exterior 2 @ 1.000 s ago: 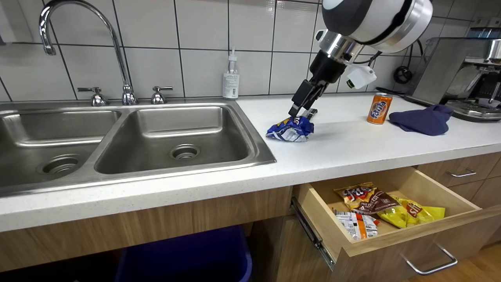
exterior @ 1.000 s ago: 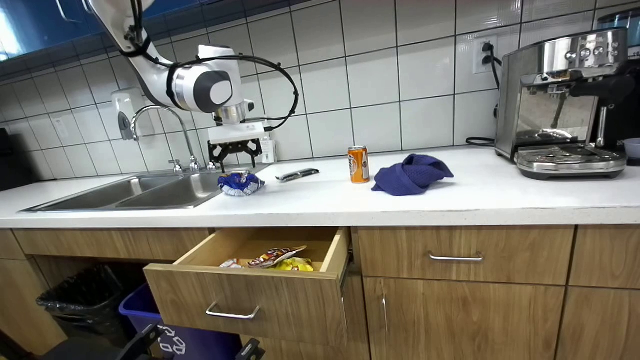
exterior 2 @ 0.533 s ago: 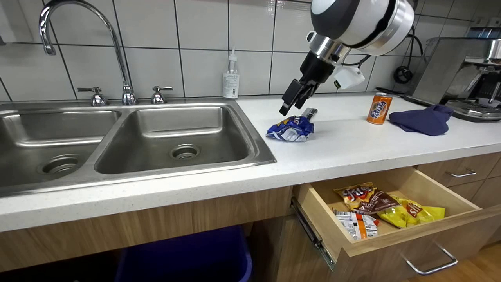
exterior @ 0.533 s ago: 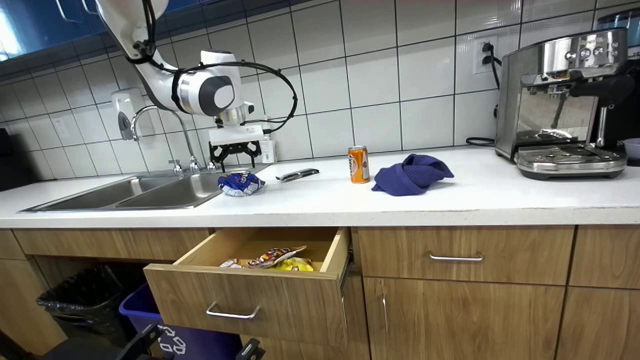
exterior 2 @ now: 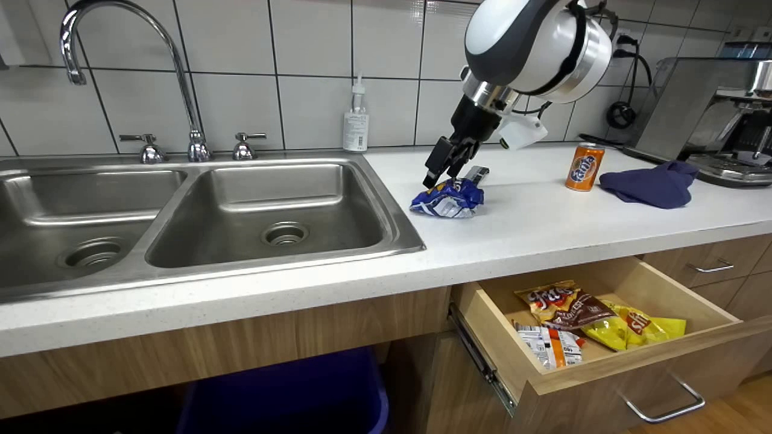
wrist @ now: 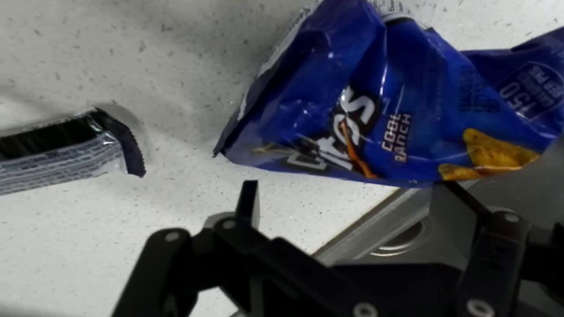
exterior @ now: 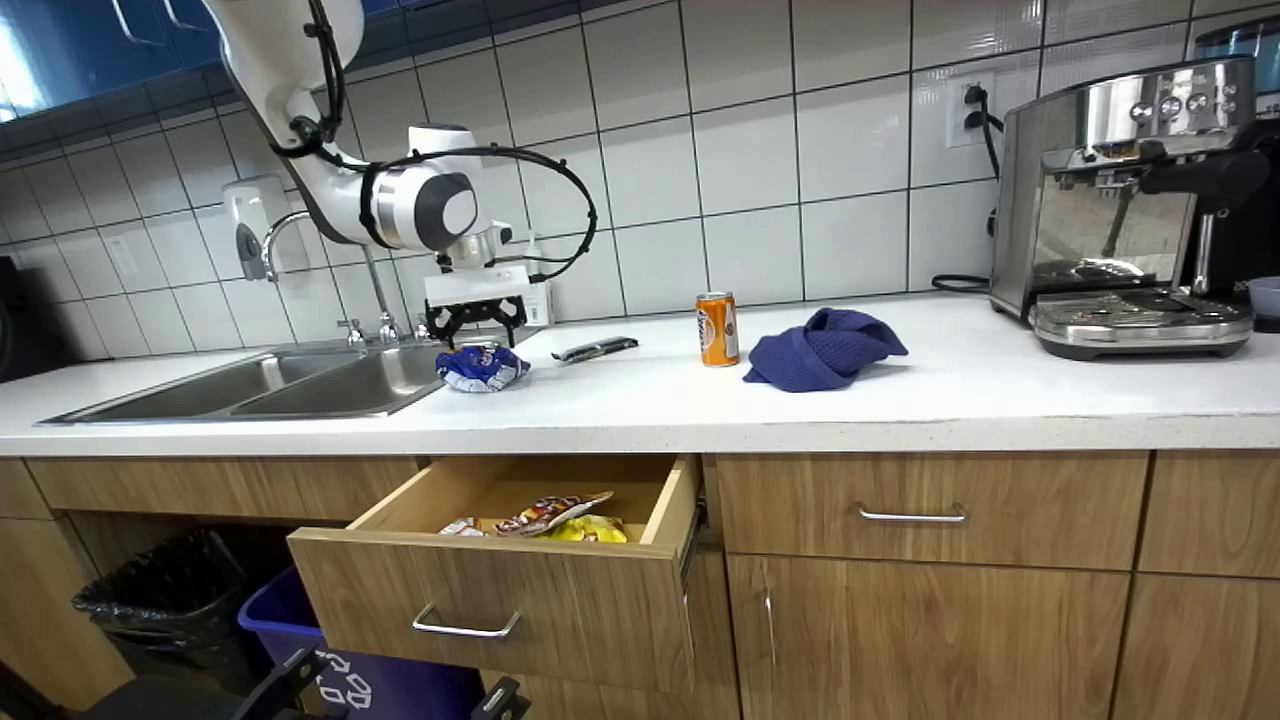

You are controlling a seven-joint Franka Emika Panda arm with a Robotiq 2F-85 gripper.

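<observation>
My gripper (wrist: 348, 185) stands open with nothing between its fingers (wrist: 249, 202). It points down just above a crumpled blue chip bag (wrist: 374, 97), which lies on the counter beside the sink. In the wrist view the bag lies beyond the fingertips, and one tip overlaps its lower edge; whether they touch, I cannot tell. Both exterior views show the gripper (exterior 2: 441, 178) over the bag (exterior 2: 449, 200), on its wall side. A dark wrapped bar (wrist: 61, 149) rests on the counter a short way from the bag; in an exterior view the bag partly hides this bar (exterior 2: 477, 174).
A double steel sink (exterior 2: 407, 241) with a tall faucet (exterior 2: 175, 54) adjoins the bag. An orange can (exterior: 718, 330), a blue cloth (exterior: 820, 350) and a coffee machine (exterior: 1020, 200) stand farther along. Below, a pulled-out drawer (exterior: 490, 600) holds several snack bags. A clear bottle (exterior 2: 356, 129) stands by the wall.
My gripper has shifted toward the wall and has come slightly lower in the last half second. It stays open. The bag and bar have not moved.
</observation>
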